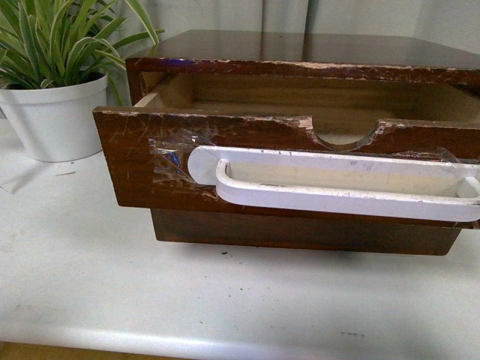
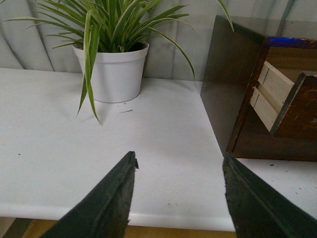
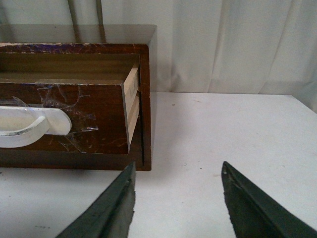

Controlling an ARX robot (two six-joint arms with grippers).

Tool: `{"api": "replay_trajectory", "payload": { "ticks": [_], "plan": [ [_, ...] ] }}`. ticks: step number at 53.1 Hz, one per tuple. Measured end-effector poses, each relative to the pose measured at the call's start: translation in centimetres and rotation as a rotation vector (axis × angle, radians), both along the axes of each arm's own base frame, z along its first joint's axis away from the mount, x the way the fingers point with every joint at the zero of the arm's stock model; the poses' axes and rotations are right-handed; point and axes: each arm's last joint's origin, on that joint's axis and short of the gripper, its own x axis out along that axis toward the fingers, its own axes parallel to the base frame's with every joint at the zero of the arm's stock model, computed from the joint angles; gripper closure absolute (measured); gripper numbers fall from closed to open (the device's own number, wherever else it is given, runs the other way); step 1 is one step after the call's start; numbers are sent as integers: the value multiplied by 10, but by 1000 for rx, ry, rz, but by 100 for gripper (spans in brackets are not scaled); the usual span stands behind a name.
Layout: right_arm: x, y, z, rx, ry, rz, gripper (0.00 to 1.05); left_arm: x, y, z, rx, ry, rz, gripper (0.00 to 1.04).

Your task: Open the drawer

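Table (image 1: 90, 285): white, speckled with dark specks, under everything; front edge visible below the left gripper in the left wrist view.

Cabinet (image 1: 300, 49): dark wood, standing on the table; beyond and to the right of the left gripper (image 2: 178, 173), beyond and to the left of the right gripper (image 3: 178, 183). Glossy top, chipped front edge.

Drawer (image 1: 142, 172): pulled partway out of the cabinet, pale wood interior exposed behind the scratched dark-brown front. Semicircular notch in the top edge. Lies between the two grippers, touched by neither.

Handle (image 1: 337, 184): long, white, taped across the drawer front; clear tape crinkled at its ends.

Plant (image 2: 111, 59): striped green leaves in a white pot, on the table beyond the left gripper and left of the cabinet, apart from it.

Curtain (image 3: 237, 44): pale, hanging behind the table.

Left gripper: fingers (image 2: 106, 203) spread apart, holding nothing, over bare table with nothing between it and the cabinet side.

Right gripper: fingers (image 3: 106, 208) likewise spread, holding nothing, near the drawer's right corner.

Front view only: notch, full handle length; no gripper visible. Left wrist view only: cabinet's left side panel and the drawer's pale side board. Right wrist view only: drawer's right end grain and the bare table to the gripper's right.
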Motion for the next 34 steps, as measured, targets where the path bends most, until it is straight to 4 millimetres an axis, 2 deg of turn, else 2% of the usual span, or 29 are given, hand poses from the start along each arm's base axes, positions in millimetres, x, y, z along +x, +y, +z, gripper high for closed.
{"api": "replay_trajectory", "payload": {
  "ticks": [6,9,12,14,18,34],
  "plan": [
    [0,0,0,0,0,0,34,0,0,0,0,0,0,31],
    [0,0,0,0,0,0,20,0,0,0,0,0,0,19],
    [0,0,0,0,0,0,11,0,0,0,0,0,0,8],
    [0,0,0,1,0,0,7,0,0,0,0,0,0,5],
    [0,0,0,2,0,0,10,0,0,0,1,0,0,7],
    [0,0,0,2,0,0,9,0,0,0,1,0,0,6]
  ]
}}
